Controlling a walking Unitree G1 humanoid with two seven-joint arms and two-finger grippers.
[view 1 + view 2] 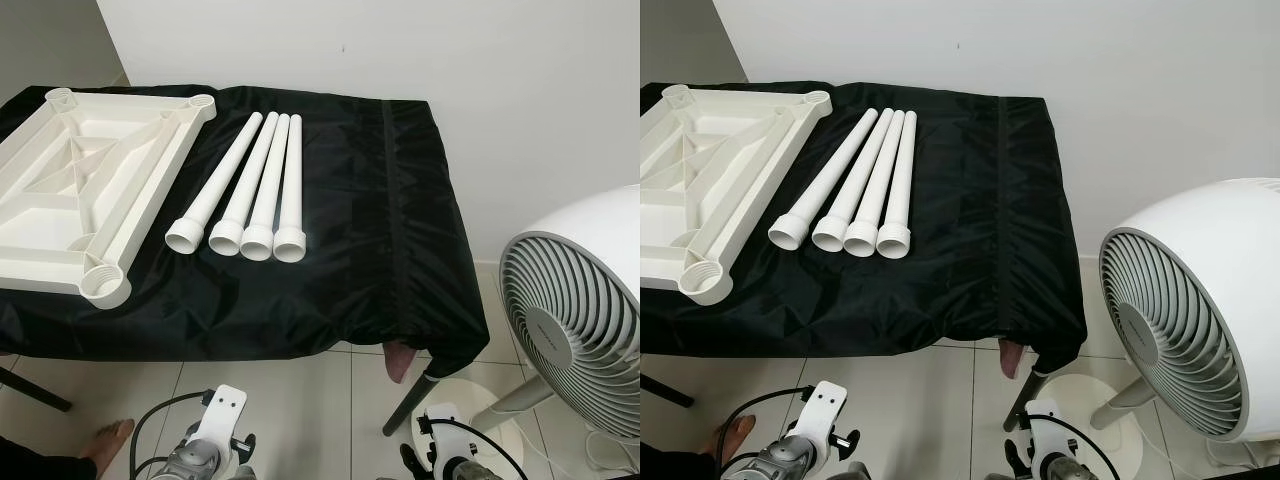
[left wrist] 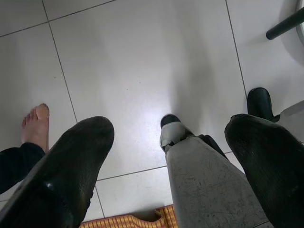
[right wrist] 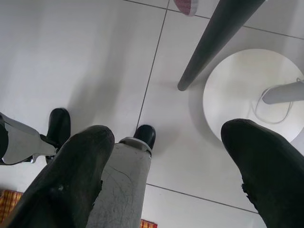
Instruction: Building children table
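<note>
Covering the table, a black cloth [image 1: 380, 240] carries four white legs [image 1: 250, 190] beside the upturned tabletop [image 1: 80, 180]; a fan [image 1: 580, 310] stands right. Both the left gripper [image 2: 168, 142] and the right gripper [image 3: 166, 147] hang open, empty, over floor tiles [image 2: 142, 57].

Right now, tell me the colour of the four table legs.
White, best seen in the left eye view: four table legs on black cloth.

Bright, even indoor light, sharp head views; soft glare on floor tiles [image 2: 142, 71].
</note>
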